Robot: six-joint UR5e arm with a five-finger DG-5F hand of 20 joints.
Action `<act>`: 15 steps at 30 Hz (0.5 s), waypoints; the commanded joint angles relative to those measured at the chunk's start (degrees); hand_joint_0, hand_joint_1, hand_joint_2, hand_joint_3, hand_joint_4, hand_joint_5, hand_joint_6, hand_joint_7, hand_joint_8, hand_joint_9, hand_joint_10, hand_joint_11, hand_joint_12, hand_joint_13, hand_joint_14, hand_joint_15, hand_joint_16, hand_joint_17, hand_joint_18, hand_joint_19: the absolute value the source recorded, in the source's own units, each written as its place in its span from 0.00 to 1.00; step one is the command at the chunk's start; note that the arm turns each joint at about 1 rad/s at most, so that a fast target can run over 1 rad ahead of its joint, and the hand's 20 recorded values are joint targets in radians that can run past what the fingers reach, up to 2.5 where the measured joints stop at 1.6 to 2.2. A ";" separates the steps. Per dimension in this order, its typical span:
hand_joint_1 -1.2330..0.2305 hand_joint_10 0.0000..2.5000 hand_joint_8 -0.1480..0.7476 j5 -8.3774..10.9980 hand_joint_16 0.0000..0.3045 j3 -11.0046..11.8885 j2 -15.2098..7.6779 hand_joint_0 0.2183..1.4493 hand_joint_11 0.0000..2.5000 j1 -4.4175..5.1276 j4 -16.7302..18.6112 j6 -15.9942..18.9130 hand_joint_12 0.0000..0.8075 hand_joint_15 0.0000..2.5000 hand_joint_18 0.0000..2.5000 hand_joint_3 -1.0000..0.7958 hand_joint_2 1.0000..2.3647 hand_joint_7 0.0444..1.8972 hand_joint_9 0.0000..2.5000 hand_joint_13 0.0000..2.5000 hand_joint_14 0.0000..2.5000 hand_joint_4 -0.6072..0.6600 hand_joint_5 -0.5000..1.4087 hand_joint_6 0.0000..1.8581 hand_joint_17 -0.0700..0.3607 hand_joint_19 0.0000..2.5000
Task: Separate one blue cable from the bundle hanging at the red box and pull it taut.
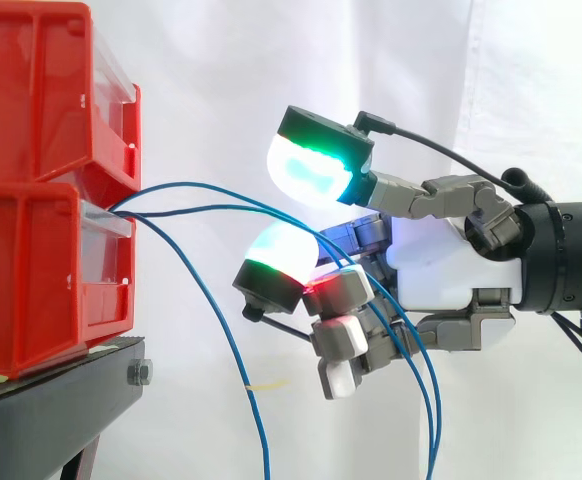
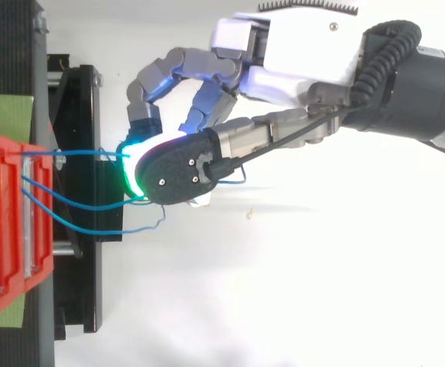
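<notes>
A black stand [image 1: 61, 410] carries the work, with a metal bolt [image 1: 139, 373] showing at its front corner in the side view. Two red bins [image 1: 41, 270] with clear fronts sit on it, stacked one on top of the other. The lower bin rests on a thin green sheet [image 2: 4, 115] lying flat on the stand's top, and from above the sheet shows past both ends of the bins.
</notes>
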 commanded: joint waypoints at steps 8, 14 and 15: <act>0.20 0.01 0.54 0.03 0.16 0.01 0.00 0.44 0.46 0.03 -0.06 -0.03 0.48 0.28 0.31 0.29 0.00 0.59 0.42 0.33 0.01 0.56 0.16 0.49 0.42 0.23; 0.19 0.01 0.54 -0.14 0.16 0.01 0.00 0.39 0.43 0.03 -0.15 0.06 0.48 0.20 0.25 0.28 0.00 0.60 0.38 0.25 0.01 0.57 0.17 0.48 0.42 0.18; 0.19 0.01 0.54 -0.14 0.16 0.01 0.00 0.35 0.42 0.03 -0.15 0.14 0.48 0.20 0.23 0.28 0.00 0.60 0.37 0.24 0.01 0.58 0.17 0.48 0.42 0.18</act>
